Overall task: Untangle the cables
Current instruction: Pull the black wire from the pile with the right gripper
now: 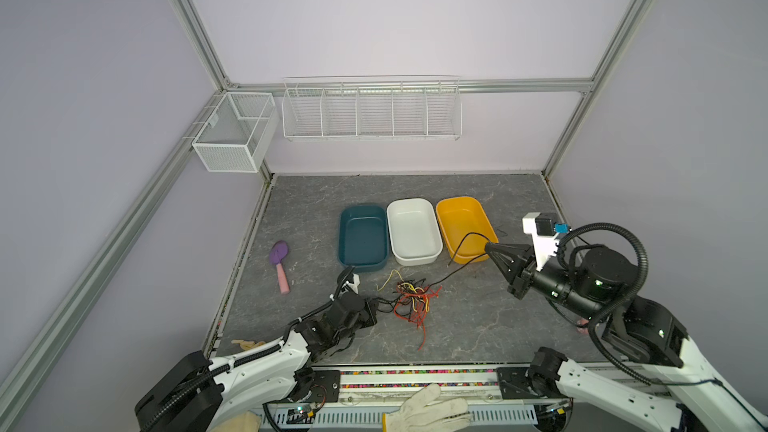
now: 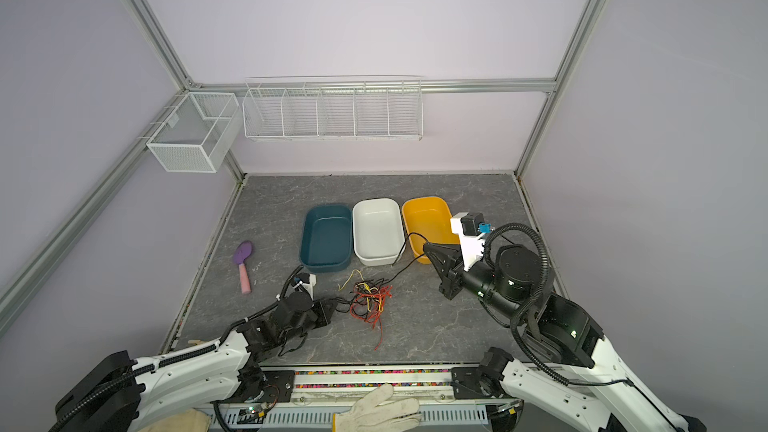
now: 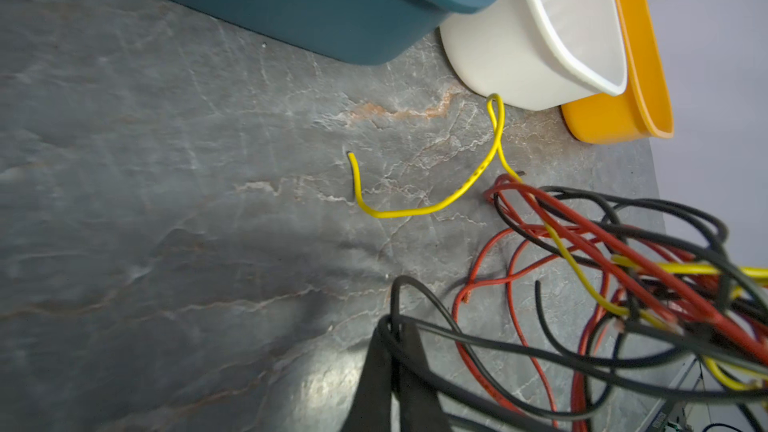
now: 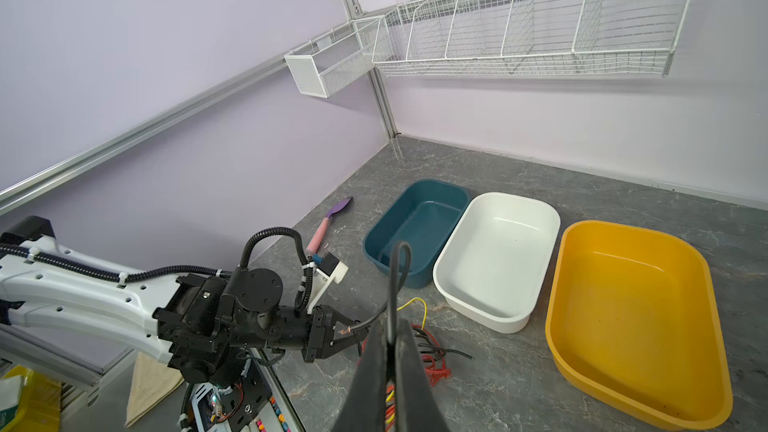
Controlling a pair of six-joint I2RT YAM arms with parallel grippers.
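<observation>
Just on the near side of the white rectangular plastic tub (image 1: pixel 417 260), the tangle of thin red, black and yellow cables (image 1: pixel 413 301) lies in one heap, not yet separated. My left gripper (image 1: pixel 375 307) sits low, near and to the left of that tub, pinched tight on black strands (image 3: pixel 393 299) at the heap's edge. My right gripper (image 1: pixel 488 248) hangs raised to the tub's right, by the yellow plastic tub (image 1: pixel 461 222), jaws closed on a black cable (image 4: pixel 392 284) that runs down into the heap.

If I pull further, I expect the knot to cinch rather than release, or the whole heap to drag toward the white tub. The wire is thin and could slip out. Its free loop may snag the yellow tub's rim.
</observation>
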